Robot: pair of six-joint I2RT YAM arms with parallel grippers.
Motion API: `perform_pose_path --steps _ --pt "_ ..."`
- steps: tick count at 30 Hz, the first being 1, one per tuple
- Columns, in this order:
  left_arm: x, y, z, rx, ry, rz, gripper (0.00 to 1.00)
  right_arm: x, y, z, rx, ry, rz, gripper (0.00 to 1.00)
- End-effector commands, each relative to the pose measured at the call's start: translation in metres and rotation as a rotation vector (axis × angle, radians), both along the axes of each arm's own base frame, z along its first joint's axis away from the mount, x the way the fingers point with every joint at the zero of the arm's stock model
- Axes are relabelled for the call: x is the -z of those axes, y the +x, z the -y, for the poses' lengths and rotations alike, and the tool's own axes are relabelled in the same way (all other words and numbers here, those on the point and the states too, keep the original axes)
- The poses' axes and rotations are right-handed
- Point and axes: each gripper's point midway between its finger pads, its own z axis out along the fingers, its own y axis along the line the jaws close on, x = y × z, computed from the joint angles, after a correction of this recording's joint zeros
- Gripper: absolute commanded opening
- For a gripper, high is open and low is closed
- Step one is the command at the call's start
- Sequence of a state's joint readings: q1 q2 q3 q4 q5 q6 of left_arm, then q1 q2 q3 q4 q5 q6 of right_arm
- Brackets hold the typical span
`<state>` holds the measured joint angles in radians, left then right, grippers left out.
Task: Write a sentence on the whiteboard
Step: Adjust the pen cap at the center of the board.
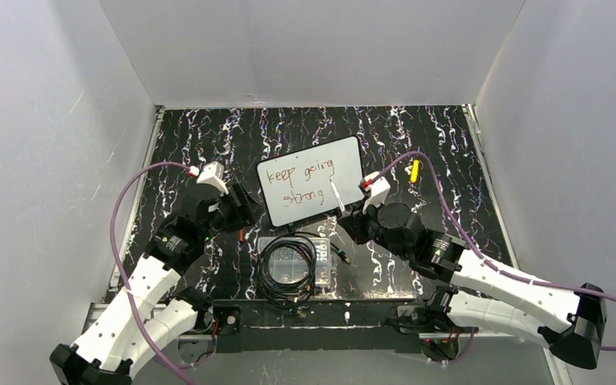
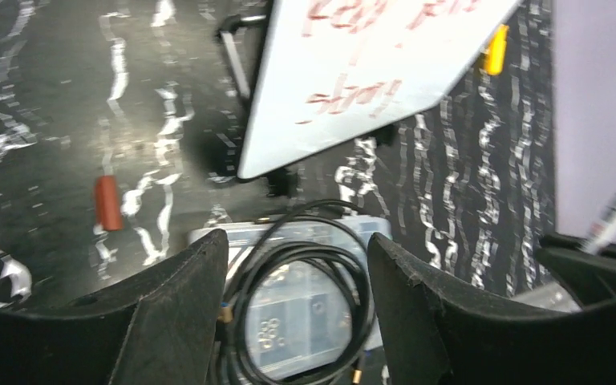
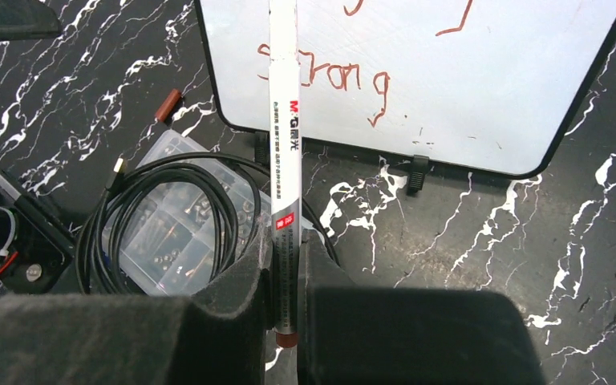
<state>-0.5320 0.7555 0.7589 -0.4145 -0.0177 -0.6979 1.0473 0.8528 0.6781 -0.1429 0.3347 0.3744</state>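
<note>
whiteboard [image 1: 311, 181] sits mid table [image 1: 449, 136] on the black marbled top, propped on its small black feet [image 3: 419, 171] and leaning back, face toward the arms, turned a bit so its right end is higher in the top view. sentence [image 1: 301, 180] is on it in thin reddish-brown marker, "keep going" on the upper line and "strong" below, taking up the left and middle of the board, right part bare. right gripper [image 3: 286, 257] is just in front of the board's lower right area, jaws narrow and clamped on a white marker [image 3: 286, 160] with a red-brown end cap at the back. the marker runs straight up from the fingers across the lower edge of the board and over the start of "strong" in the wrist view. its tip is cut off there, and from above it lies over the board right of "strong"; cannot tell if the tip touches the surface. left gripper [image 2: 297, 265] is by the board's lower left corner, jaws spread wide, hanging over the table near the clear plastic box [image 1: 293, 265]. that box lies flat just in front of the board with a coiled black cable [image 3: 152, 208] on top of it. a small red cap [image 2: 107, 202] lies on the table left of the box, near the left gripper. a yellow object [image 1: 415, 169] lies on the table to the right of the board, apart from it.
</note>
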Motion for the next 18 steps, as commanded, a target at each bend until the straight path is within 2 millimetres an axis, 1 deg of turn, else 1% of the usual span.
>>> perform_pose_path --steps 1,3,6,12,15,18 --pt "0.043 -0.012 -0.036 -0.049 0.134 -0.153 0.61 -0.017 0.003 0.005 0.007 0.008 0.056 0.01" --pt "0.059 -0.008 -0.044 -0.071 0.173 -0.207 0.6 -0.015 0.002 0.006 0.006 0.008 0.054 0.01" --pt "0.085 -0.003 -0.05 -0.08 0.234 -0.286 0.55 -0.015 0.001 0.007 0.003 0.018 0.055 0.01" --pt "0.133 -0.004 -0.057 -0.101 0.302 -0.422 0.46 -0.013 -0.001 0.012 0.009 0.029 0.062 0.01" --pt "0.149 -0.005 -0.061 -0.118 0.325 -0.463 0.44 -0.012 -0.001 0.014 0.013 0.028 0.064 0.01" --pt "0.156 -0.003 -0.067 -0.14 0.366 -0.482 0.43 -0.011 -0.001 0.014 0.012 0.027 0.068 0.01"
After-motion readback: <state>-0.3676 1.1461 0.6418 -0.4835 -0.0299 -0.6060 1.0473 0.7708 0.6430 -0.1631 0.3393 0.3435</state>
